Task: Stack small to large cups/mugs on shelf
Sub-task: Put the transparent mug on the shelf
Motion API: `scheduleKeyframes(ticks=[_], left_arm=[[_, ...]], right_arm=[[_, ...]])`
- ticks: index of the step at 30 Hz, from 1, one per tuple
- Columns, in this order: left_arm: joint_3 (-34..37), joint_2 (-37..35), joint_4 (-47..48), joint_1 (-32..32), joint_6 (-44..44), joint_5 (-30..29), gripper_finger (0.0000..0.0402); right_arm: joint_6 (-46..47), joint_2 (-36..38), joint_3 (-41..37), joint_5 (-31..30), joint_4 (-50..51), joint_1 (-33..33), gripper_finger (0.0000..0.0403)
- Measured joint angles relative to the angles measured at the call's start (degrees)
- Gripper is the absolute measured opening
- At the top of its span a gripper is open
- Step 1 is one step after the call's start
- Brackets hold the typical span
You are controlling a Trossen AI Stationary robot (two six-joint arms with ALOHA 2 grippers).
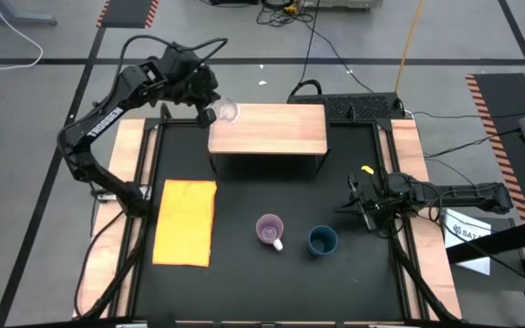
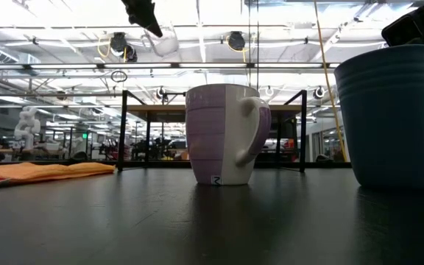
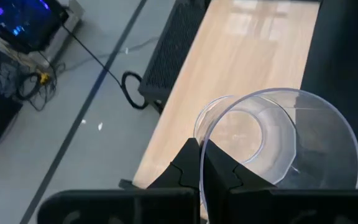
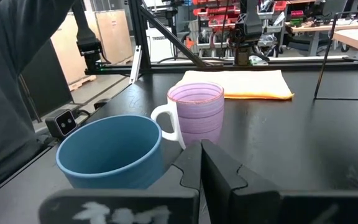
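Note:
My left gripper is shut on the tiny clear glass cup, which it holds in the air over the left end of the light-wood shelf; the low view shows the cup high above the table. The purple mug and the dark blue cup stand upright on their bases on the black table, near the front. My right gripper waits shut, just right of the blue cup, with nothing between its fingers. My left gripper holds the glass cup by its rim, with the thin wall between the two fingers, one inside the cup and one outside. The fingers slant down toward the shelf. The cup is lifted clear and tilted, its mouth turned toward the gripper.
A yellow-orange mat lies flat on the table's left side. The shelf stands on thin black legs at the table's far edge. A dark keyboard-like unit and cables lie behind the shelf.

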State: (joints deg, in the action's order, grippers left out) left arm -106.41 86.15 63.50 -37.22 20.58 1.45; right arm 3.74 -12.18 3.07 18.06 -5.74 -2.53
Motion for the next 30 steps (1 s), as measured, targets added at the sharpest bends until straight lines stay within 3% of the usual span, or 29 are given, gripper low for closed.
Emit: scheduleKeyframes(ticks=[30], left_arm=[[0.24,7.67,3.97,-2.99,5.39,3.33,0.0]], right_arm=[[-0.08,0.01,0.02,-0.2,0.0,-0.02,0.0]])
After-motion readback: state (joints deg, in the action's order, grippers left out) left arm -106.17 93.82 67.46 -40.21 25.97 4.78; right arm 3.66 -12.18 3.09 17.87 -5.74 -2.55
